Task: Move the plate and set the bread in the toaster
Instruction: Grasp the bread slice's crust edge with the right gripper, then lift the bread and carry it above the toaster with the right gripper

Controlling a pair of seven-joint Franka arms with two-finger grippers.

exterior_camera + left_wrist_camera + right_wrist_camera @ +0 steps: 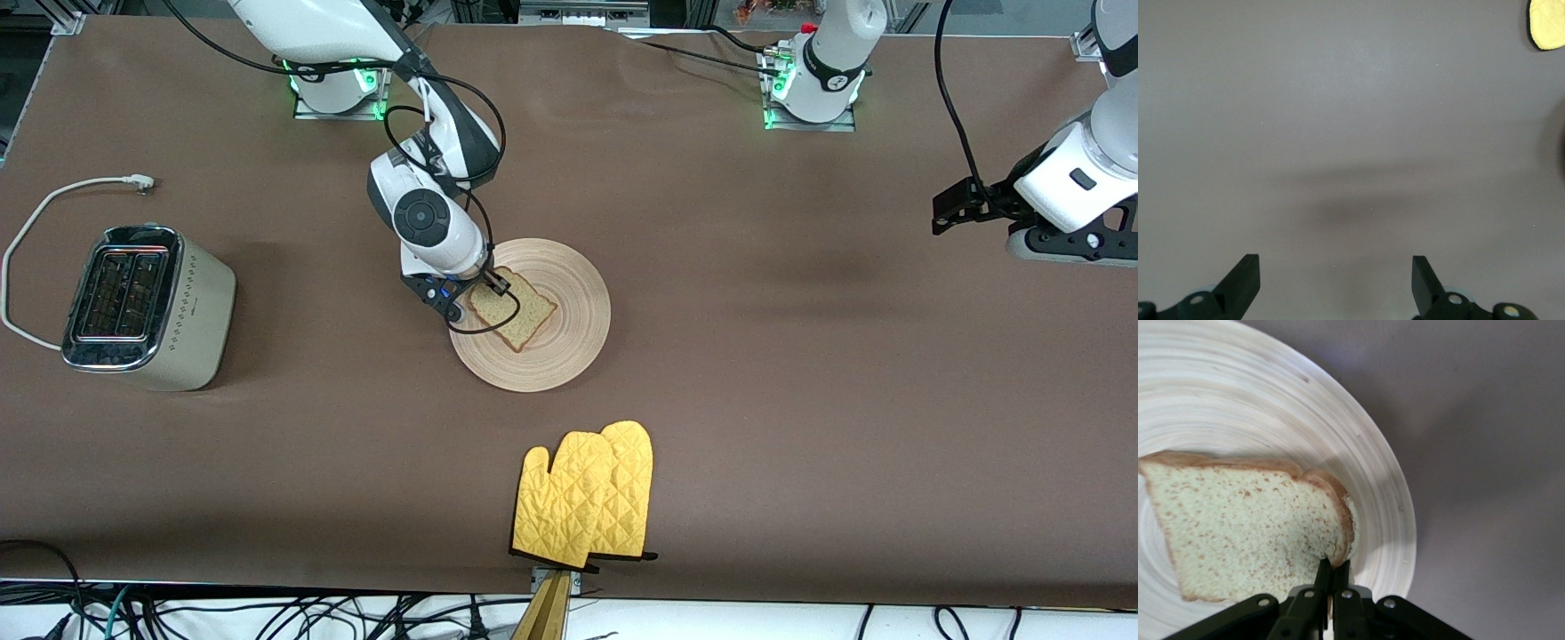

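One slice of bread (1245, 533) lies on the plate (569, 347); my right gripper (1332, 577) is pinched thin on its rounded crust end. It looks light, soft and tearable, so crust is the hold. My left gripper (1335, 280) waits, spread wide.

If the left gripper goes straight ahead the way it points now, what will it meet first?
Most likely the bare table. The left gripper hangs open over it, and only brown surface lies between its fingers; the yellow oven mitt sits well off that line. How far down the table lies is unclear.
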